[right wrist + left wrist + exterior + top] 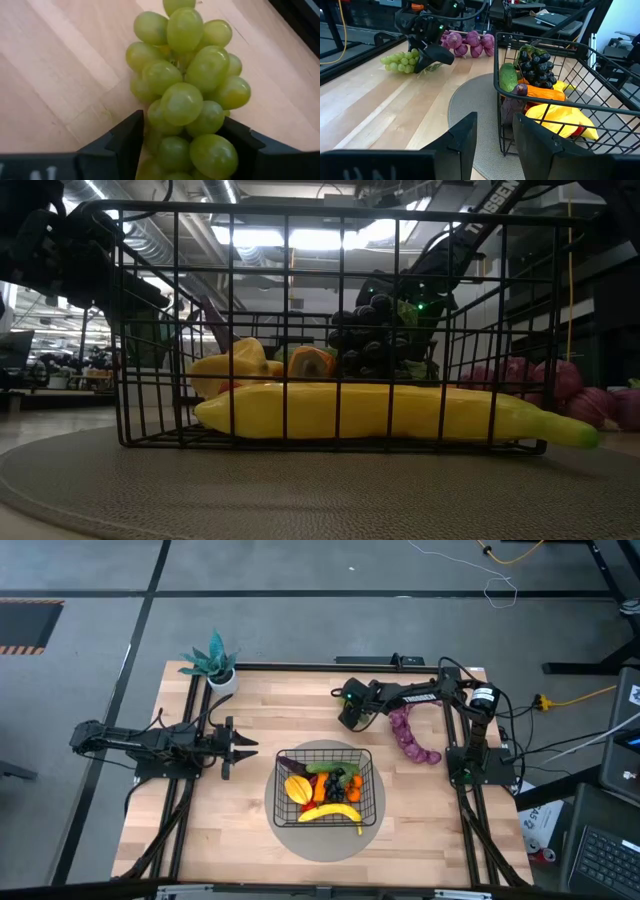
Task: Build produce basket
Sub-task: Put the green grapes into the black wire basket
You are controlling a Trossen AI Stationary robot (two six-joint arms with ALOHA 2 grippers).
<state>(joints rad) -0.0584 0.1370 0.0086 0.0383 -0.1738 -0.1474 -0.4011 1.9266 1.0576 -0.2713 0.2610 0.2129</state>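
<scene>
High view: basket (pixel 372 802) at frame centre on the bench (pixel 200 830), holding banana (pixel 330 813) and other produce. Right gripper (pixel 184 137), upper centre, jaws closing around the green grapes (pixel 187 95). Left gripper (pixel 243 748), centre left, jaws apart, empty.
</scene>
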